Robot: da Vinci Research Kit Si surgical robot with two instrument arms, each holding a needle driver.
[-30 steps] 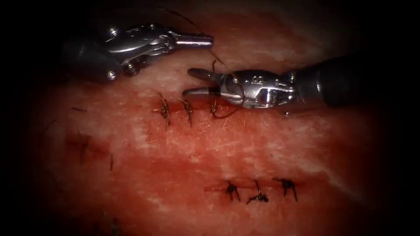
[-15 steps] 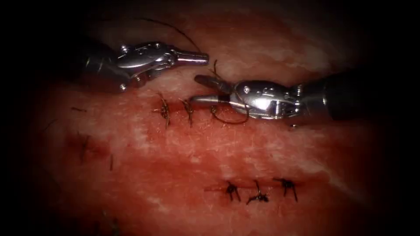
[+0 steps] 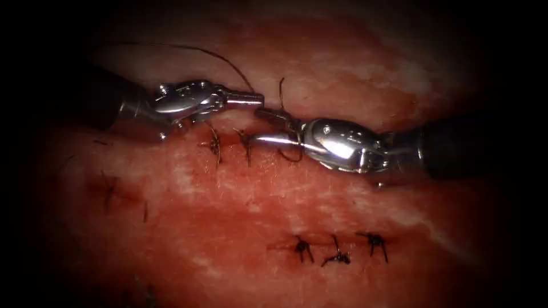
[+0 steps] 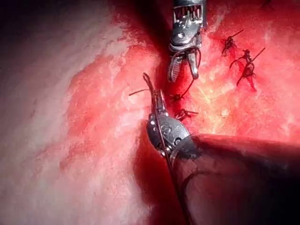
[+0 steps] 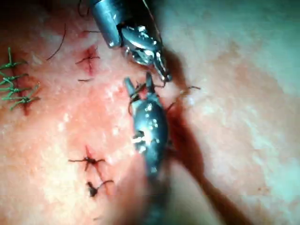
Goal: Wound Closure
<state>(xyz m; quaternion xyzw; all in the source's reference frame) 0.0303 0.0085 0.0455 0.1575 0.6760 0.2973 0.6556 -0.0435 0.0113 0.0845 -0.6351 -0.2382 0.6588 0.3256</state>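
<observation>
Partly hidden — thread [image 3: 283, 97] between hands

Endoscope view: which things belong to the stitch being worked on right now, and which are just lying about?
In the job: left tool, jaws shut on the thread; right tool, jaws open, holding nothing, thread curling under it; upper cut with its three stitches.
Lying about: lower row of finished stitches; loose thread ends on the tissue at left.
</observation>
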